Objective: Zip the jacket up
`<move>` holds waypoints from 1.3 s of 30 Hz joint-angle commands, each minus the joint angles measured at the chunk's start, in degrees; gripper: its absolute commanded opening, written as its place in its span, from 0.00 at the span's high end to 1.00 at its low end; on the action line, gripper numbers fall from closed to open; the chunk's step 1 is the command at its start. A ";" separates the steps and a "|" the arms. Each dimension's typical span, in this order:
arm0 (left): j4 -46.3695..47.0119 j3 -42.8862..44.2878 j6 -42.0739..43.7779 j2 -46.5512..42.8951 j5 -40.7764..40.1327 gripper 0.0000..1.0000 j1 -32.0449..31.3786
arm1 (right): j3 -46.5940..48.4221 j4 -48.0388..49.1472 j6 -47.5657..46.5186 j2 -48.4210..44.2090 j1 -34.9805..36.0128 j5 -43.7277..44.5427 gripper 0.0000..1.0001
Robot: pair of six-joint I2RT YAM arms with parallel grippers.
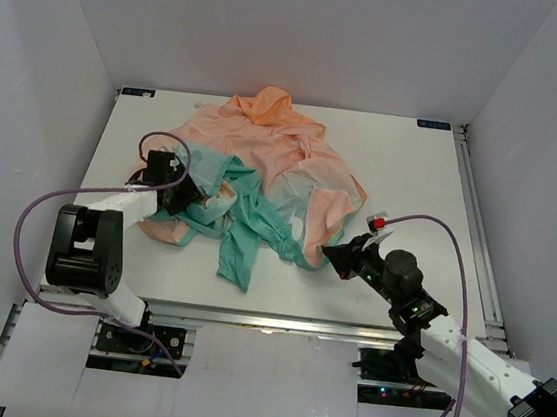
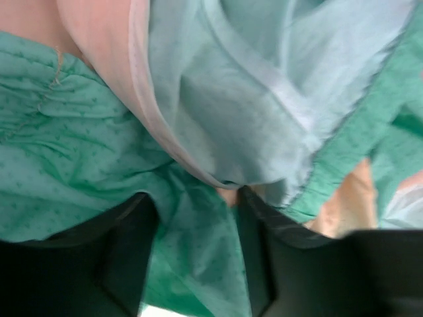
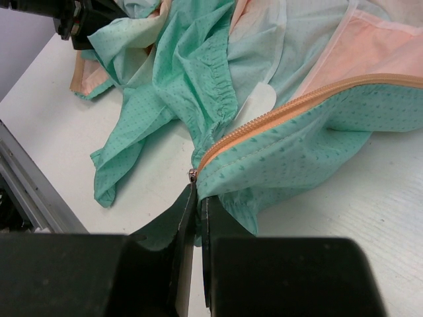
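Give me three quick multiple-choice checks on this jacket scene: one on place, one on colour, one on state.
1. Where does the right gripper meet the jacket? A the hood; B the bottom end of the zipper; C a sleeve cuff.
2. What colour is the zipper tape? A black; B white; C orange.
3. How does the jacket lie? A crumpled in a heap; B spread flat; C neatly folded.
Answers: 1 B, it pinches the teal fabric right by the last teeth. 2 C, orange tape runs along the teal edge. 3 A, the top view shows bunched, overlapping folds.
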 commanded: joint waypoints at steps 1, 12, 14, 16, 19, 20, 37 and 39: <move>-2.28 3.77 2.04 -5.02 -3.09 0.35 1.09 | 2.18 -1.81 -0.66 -3.32 -0.17 1.94 0.92; -6.96 3.77 1.98 -13.02 -1.59 0.36 18.49 | 1.95 1.21 -1.56 -1.08 -0.25 -2.31 0.92; -6.24 3.56 2.77 -13.67 -1.59 0.36 21.15 | 1.66 2.29 -1.56 -0.51 -0.25 -3.03 0.92; -2.62 2.74 4.09 -13.79 0.43 0.37 23.28 | 1.50 3.28 -1.48 -0.22 -0.25 -3.60 0.92; -2.20 3.24 5.18 -11.40 1.99 0.37 25.35 | 0.85 4.03 -1.67 -0.72 -0.19 -4.60 0.92; -2.87 3.71 4.93 -10.20 1.57 0.37 25.47 | 0.68 4.21 -1.74 -1.09 -0.24 -4.84 0.92; -10.01 -16.38 -6.07 -26.90 -1.84 0.52 24.91 | 1.15 4.08 -0.73 -1.31 -0.16 -7.64 0.92; -10.63 -18.54 -6.25 -28.63 -3.08 0.51 24.84 | 1.15 4.04 -0.48 -1.26 -0.16 -7.83 0.92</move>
